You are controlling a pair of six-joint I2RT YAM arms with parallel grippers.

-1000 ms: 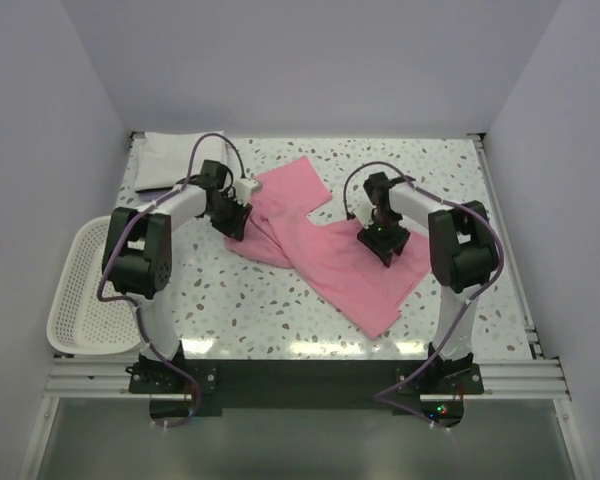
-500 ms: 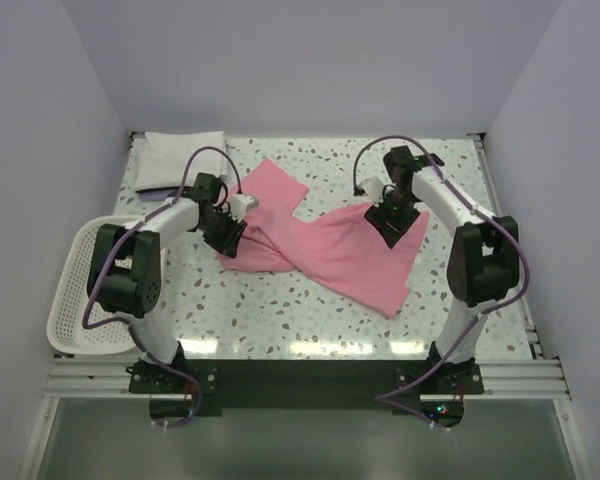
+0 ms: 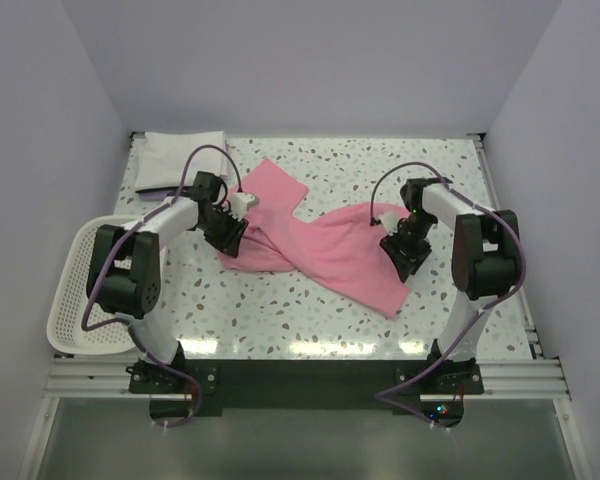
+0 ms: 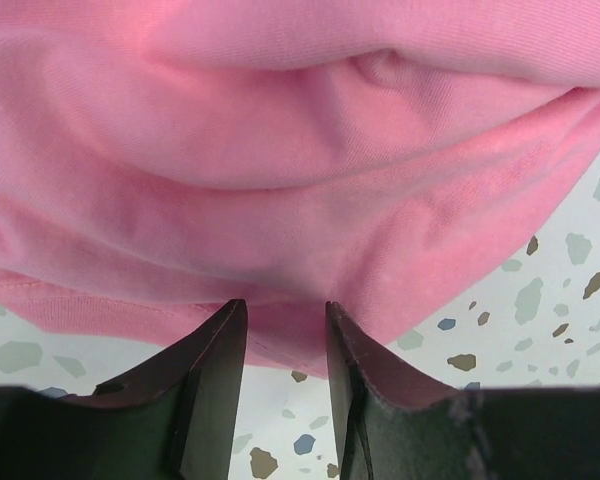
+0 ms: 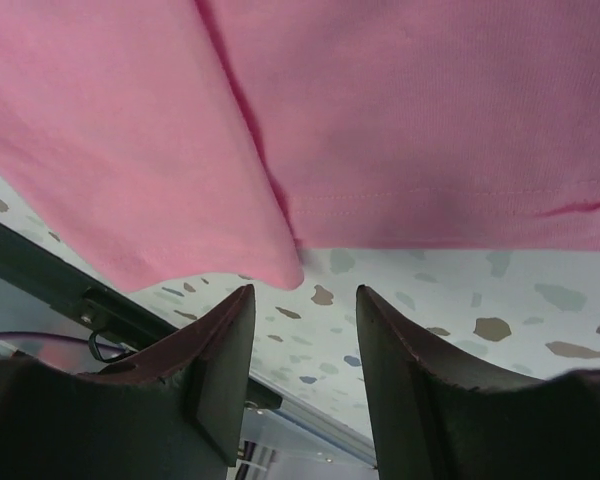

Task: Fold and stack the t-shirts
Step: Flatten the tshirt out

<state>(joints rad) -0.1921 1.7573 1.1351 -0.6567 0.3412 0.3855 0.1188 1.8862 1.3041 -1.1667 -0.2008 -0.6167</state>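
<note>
White plastic mesh basket [image 3: 75,290] hangs off the table's 9 o'clock edge. Pale grey-white folded t-shirt [image 3: 180,158] lies as a flat rectangle in the 11 o'clock corner of the speckled terrazzo table [image 3: 280,310], long axis left-right, close to the pink shirt.

Left gripper [image 3: 230,235] sits at about 10 o'clock from table centre, on the bunched left end of the plain pink cloth t-shirt [image 3: 325,255]. In the left wrist view the left gripper [image 4: 285,310] has its jaws a narrow gap apart. The pink hem [image 4: 280,335] lies in the gap at the tips. It is not pinched.

Pink shirt is spread mid-table, unfolded, twisted and creased. Its long axis runs from 10 o'clock to 4 o'clock, with one flap pointing to 12 o'clock and the low corner pointing to 5 o'clock.

Right gripper [image 3: 405,258] is at the shirt's 3 o'clock edge. In the right wrist view the right gripper [image 5: 300,295] is closing, jaws part open. Only speckled table shows between them. The shirt's stitched hem [image 5: 430,200] and a folded corner lie just beyond the tips, and the gripper holds nothing.
</note>
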